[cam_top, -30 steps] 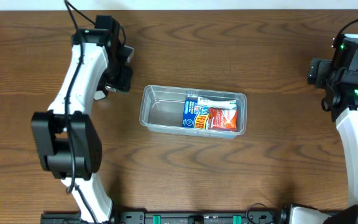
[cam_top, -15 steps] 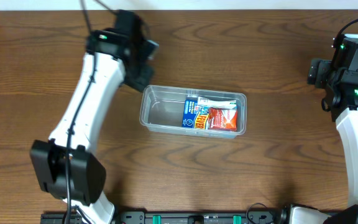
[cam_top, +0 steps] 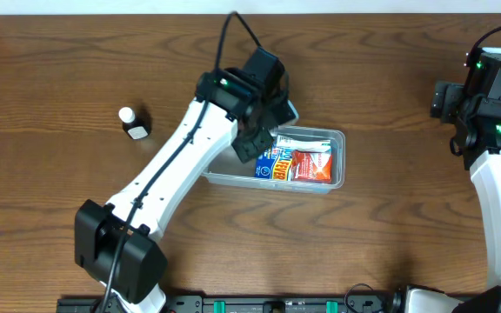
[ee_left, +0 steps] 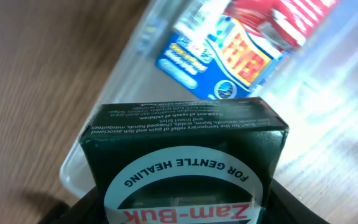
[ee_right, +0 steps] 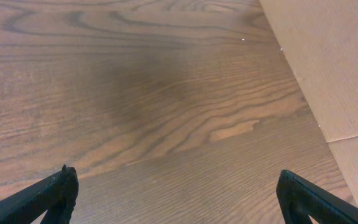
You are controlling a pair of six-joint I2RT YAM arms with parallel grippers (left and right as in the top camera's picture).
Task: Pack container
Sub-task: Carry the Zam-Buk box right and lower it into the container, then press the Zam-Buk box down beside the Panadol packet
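Left arm (cam_top: 181, 165) and right arm (cam_top: 498, 196) had white links and black joints. A black cable (cam_top: 226, 35) ran from the left; green lights (cam_top: 470, 63) glowed on the right. The right gripper (ee_right: 176, 180) was black.

The wood-grain bench (cam_top: 364, 235) carries the clear container (cam_top: 320, 186) near its middle and a small white-capped bottle (cam_top: 132, 123) well apart to the left

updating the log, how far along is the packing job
Done: a blue packet and a red packet lie in the container. In hand: the left end effector holds a dark green Zam-Buk box above the container, not yet released. Left: placing that box, then likely the small bottle standing on the table outside it. The right end effector is open and empty.
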